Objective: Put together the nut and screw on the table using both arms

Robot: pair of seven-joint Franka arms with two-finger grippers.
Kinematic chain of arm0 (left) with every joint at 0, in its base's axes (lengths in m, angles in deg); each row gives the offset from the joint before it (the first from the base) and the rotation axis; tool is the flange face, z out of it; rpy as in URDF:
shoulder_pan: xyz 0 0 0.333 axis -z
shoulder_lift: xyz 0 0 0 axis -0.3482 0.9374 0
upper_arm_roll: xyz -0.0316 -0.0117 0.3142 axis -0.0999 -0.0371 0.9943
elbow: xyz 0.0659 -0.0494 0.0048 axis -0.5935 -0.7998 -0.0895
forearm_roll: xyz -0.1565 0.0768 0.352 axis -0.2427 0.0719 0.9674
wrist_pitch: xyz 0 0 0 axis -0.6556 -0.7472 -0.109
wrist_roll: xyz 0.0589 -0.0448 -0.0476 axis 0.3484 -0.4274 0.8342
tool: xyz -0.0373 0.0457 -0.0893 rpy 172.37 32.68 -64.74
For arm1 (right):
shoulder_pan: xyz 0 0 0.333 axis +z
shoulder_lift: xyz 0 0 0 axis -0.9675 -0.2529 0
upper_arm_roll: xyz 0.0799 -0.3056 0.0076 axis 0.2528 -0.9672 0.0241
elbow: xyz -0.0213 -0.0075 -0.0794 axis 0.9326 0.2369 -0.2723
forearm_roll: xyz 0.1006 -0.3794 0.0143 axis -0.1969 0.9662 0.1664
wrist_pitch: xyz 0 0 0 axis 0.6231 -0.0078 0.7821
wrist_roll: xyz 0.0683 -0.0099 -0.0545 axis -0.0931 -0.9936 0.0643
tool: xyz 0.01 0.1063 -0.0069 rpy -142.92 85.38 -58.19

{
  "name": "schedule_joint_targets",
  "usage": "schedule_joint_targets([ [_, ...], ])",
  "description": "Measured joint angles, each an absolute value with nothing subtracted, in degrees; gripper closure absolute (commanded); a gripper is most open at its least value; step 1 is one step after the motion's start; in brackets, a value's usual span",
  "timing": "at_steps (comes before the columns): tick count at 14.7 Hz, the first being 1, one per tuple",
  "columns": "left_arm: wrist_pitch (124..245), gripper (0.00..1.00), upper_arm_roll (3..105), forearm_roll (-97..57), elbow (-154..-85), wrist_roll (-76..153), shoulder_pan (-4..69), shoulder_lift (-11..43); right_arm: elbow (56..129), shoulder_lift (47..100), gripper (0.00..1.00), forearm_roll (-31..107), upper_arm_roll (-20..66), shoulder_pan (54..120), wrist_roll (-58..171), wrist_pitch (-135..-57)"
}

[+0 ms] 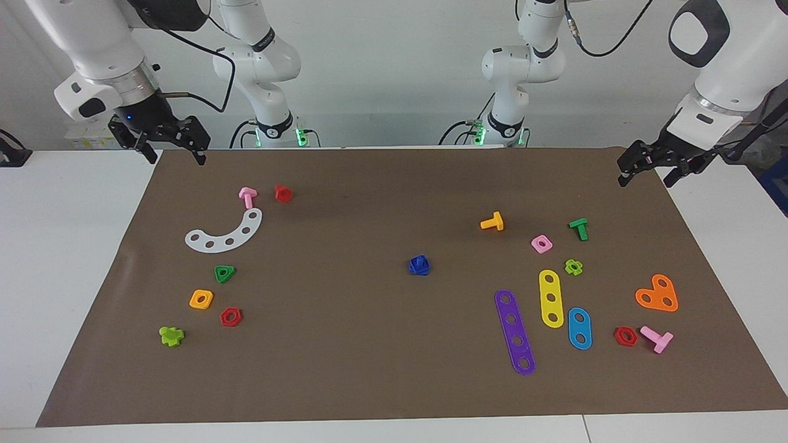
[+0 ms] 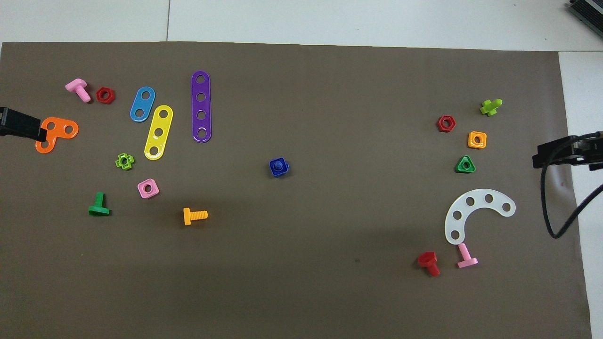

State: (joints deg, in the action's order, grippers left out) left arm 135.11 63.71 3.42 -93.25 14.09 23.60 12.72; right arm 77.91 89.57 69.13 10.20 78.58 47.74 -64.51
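Note:
The dark-blue square nut [image 1: 425, 269] [image 2: 273, 168] lies in the middle of the brown mat on the table [image 1: 369, 369] [image 2: 330, 282]. The dark-blue screw [image 1: 418, 263] [image 2: 279, 164] sits in its centre hole, so the two rest together as one piece. Neither gripper touches them. My right gripper [image 1: 175, 157] [image 2: 560, 153] hangs open over the mat's edge at the right arm's end. My left gripper [image 1: 645, 178] [image 2: 23, 126] hangs open over the mat's edge at the left arm's end. Both hold nothing.
At the left arm's end lie purple [image 1: 514, 331], yellow [image 1: 551, 298] and blue strips, an orange plate [image 1: 657, 294], a pink nut [image 1: 542, 243] and several screws. At the right arm's end lie a white curved strip [image 1: 225, 234], a green triangular nut [image 1: 225, 273] and an orange nut [image 1: 201, 299].

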Motion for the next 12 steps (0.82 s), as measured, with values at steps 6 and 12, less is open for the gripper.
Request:
schedule_joint_targets([
  [6, 135.25, 0.00, 63.73, 3.56, -93.24, 12.07, 23.60, 12.72, 77.93, 89.57, 0.00, 69.11, 10.21, 78.72, 47.74, -64.51],
  [12, 135.28, 0.00, 63.73, 3.56, -93.24, 11.71, 23.60, 12.70, 77.93, 89.57, 0.00, 69.11, 10.21, 78.72, 47.74, -64.51],
])
